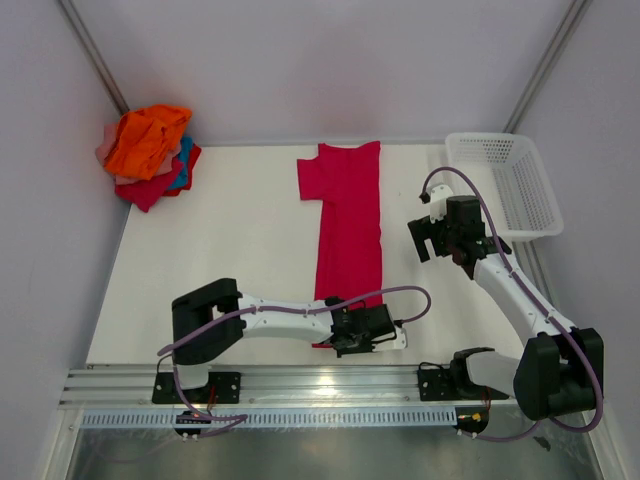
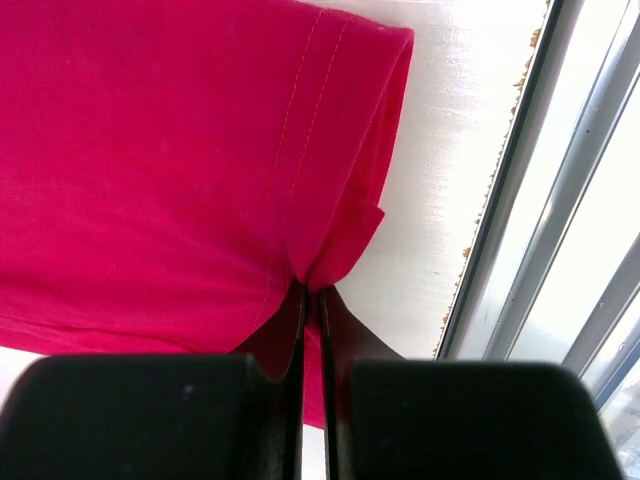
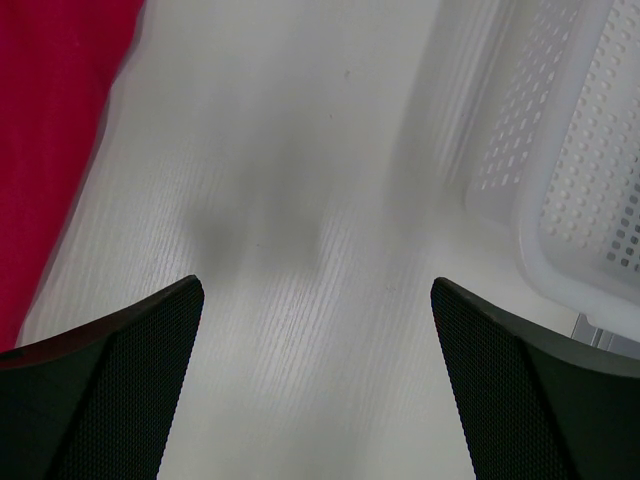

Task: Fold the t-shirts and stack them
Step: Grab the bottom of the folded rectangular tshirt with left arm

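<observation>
At the centre of the white table (image 1: 230,250), the plain crimson soft-cloth t-shirt (image 1: 348,215) lies flat as a long strip from 12 to 6 o'clock. Left gripper (image 2: 312,290) is pinched tight on its near hem corner; right gripper (image 3: 318,285) hangs wide apart, empty, at 3 o'clock near the white plastic mesh basket (image 1: 520,195). Limp, light cloth will sag; stitched hem corners look the firmest hold

A crimson t-shirt (image 1: 348,220) of soft, matt knit cloth with a stitched hem. A heap of t-shirts (image 1: 148,150) — crumpled matt cloth. The table (image 1: 230,250) is white, matt, faintly wood-grained. The basket (image 1: 478,137) is white perforated plastic. The rail (image 1: 300,383) — bare silvery metal. The right gripper (image 3: 318,300) has black, matt, finely dotted fingers (image 3: 120,390).
</observation>
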